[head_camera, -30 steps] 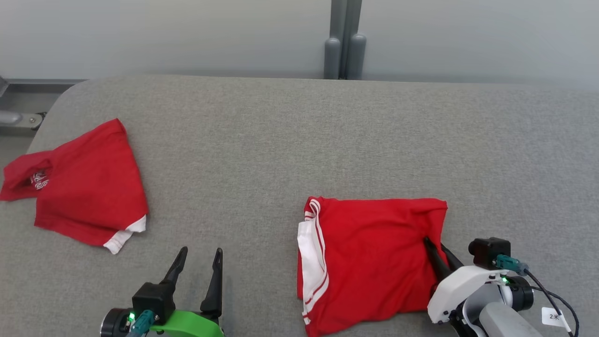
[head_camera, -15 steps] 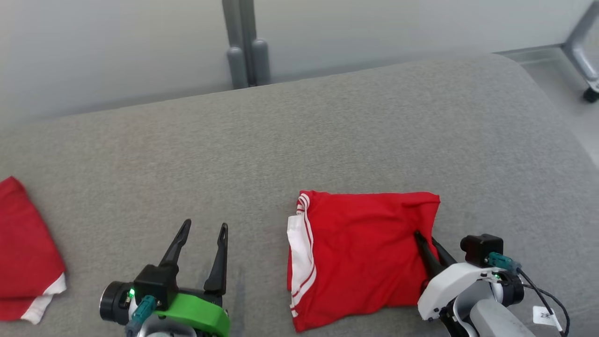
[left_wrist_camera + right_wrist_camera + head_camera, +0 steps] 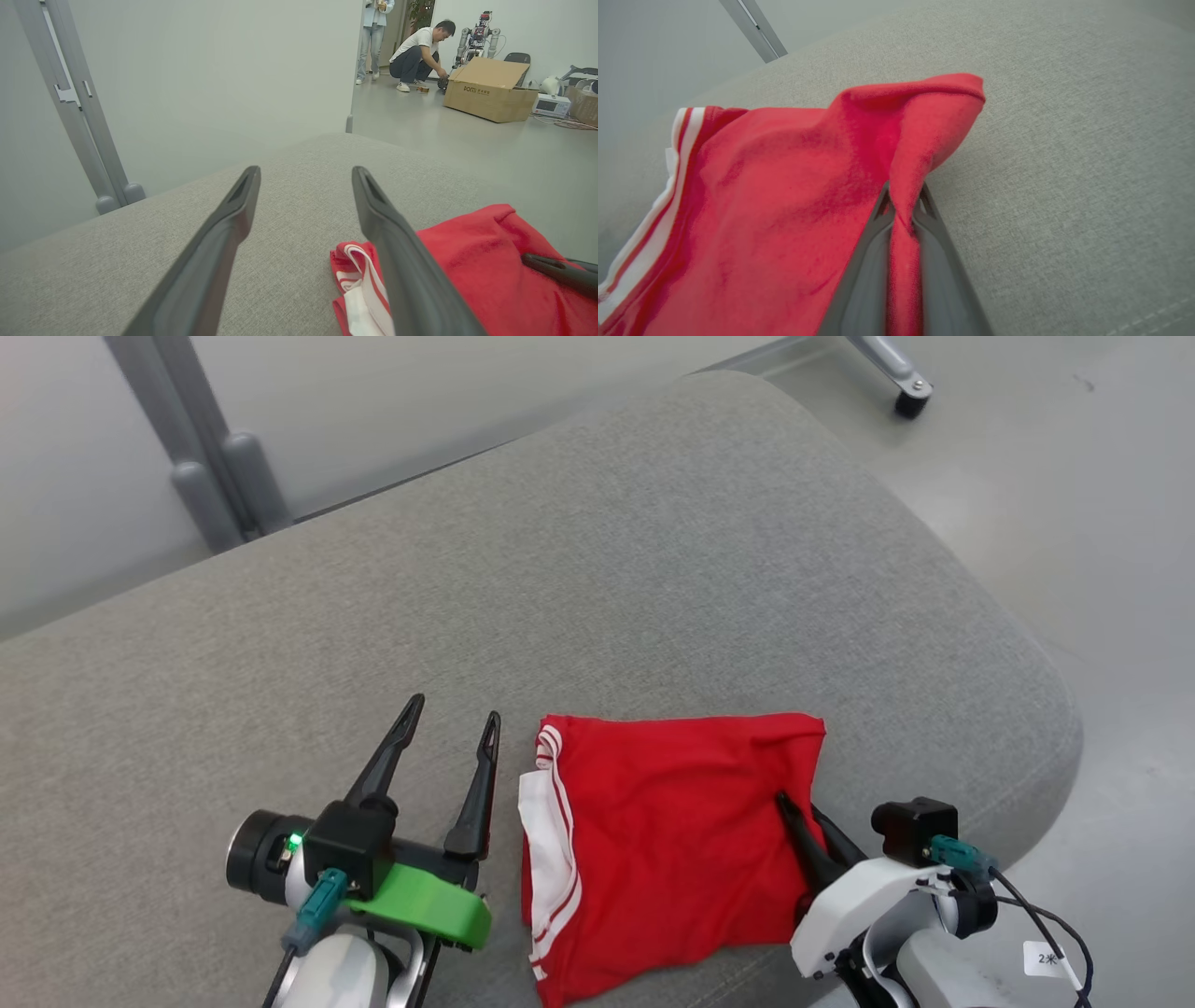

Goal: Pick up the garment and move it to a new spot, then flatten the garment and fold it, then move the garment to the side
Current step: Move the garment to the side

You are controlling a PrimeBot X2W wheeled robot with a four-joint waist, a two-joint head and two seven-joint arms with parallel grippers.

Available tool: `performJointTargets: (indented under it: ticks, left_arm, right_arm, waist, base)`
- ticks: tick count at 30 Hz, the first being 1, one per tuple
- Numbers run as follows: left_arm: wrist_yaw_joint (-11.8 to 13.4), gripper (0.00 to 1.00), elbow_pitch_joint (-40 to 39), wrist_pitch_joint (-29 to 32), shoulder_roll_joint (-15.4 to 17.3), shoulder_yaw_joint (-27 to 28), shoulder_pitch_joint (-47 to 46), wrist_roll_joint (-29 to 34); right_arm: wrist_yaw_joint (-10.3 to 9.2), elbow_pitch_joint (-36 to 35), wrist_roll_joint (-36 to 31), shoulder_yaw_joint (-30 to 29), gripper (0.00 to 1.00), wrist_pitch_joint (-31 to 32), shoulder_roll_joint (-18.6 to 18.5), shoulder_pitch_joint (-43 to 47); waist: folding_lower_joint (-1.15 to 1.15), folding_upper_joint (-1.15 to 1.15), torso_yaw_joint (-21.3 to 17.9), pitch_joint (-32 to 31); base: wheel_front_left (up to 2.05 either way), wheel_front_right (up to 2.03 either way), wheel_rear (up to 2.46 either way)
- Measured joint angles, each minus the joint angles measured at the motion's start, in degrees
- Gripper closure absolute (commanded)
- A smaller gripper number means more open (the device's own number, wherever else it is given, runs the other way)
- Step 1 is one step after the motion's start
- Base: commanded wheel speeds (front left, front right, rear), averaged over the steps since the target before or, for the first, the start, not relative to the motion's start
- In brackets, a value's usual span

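The left claw (image 3: 455, 709) hovers spread beside the folded red garment (image 3: 672, 840) near the worktop (image 3: 653, 569)'s near right corner. The right claw (image 3: 795, 803) pinches the garment's right edge; a low, slow drag should spare the folds.

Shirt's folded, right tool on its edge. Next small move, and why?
Probably slide the shirt a little toward the right end of the cushion, staying low. The right tool is shut on its right edge, the fold looks intact, and the left tool is open beside the opposite edge, touching nothing.
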Motion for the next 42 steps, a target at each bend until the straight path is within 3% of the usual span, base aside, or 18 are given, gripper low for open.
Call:
performJointTargets:
  ticks: [7,13,18,23,29,37,41,42]
  left_arm:
    - [-0.1,0.0,-0.6,0.0,0.9,-3.4,-3.4,1.0]
    - [-0.1,0.0,-1.6,0.0,3.2,-5.8,-6.4,2.6]
    - [-0.1,0.0,-2.9,0.0,4.4,-7.1,-10.0,3.5]
    - [-0.1,0.0,-4.2,0.0,5.4,-8.3,-12.8,3.9]
    - [-0.1,0.0,-6.2,0.0,5.7,-8.9,-15.2,4.5]
    - [0.1,0.0,-7.8,0.0,5.8,-8.5,-15.3,4.7]
    - [0.1,0.0,-8.4,-0.1,5.5,-8.2,-15.2,4.7]
    - [0.1,0.0,-8.6,-0.1,5.5,-8.1,-15.1,4.7]
  right_arm:
    - [0.0,-1.2,-0.1,0.1,1.0,0.0,0.4,-2.8]
    - [0.0,-1.3,-2.0,-0.1,1.0,0.0,-0.1,-10.3]
    - [0.0,1.1,-4.3,-3.6,1.0,0.0,-2.8,-20.8]
    - [0.0,4.9,-6.6,-12.7,1.0,0.0,-6.3,-32.1]
    - [0.0,10.9,-15.5,-25.3,1.0,0.0,-11.5,-40.3]
    - [0.0,15.5,-29.8,-46.5,1.0,0.0,-17.6,-42.1]
    - [0.0,17.0,-36.0,-54.1,1.0,0.3,-17.9,-42.0]
    - [0.0,17.6,-37.2,-55.7,0.65,0.7,-17.8,-41.9]
  waist:
    - [0.0,0.0,-3.9,4.4]
    - [0.0,0.0,-3.1,7.5]
    - [0.0,0.0,-0.4,11.3]
    - [0.01,0.0,3.2,16.7]
    - [0.01,0.0,8.4,23.0]
    - [0.01,0.0,15.6,28.8]
    - [0.01,0.0,18.4,30.7]
    - [0.01,0.0,18.9,31.0]
  base:
    - [0.0,0.0,0.0]
    - [0.0,0.0,0.0]
    - [0.0,0.0,0.0]
    - [0.0,0.0,0.0]
    - [0.0,0.0,0.0]
    - [0.0,0.0,0.0]
    - [0.0,0.0,0.0]
    - [0.0,0.0,0.0]
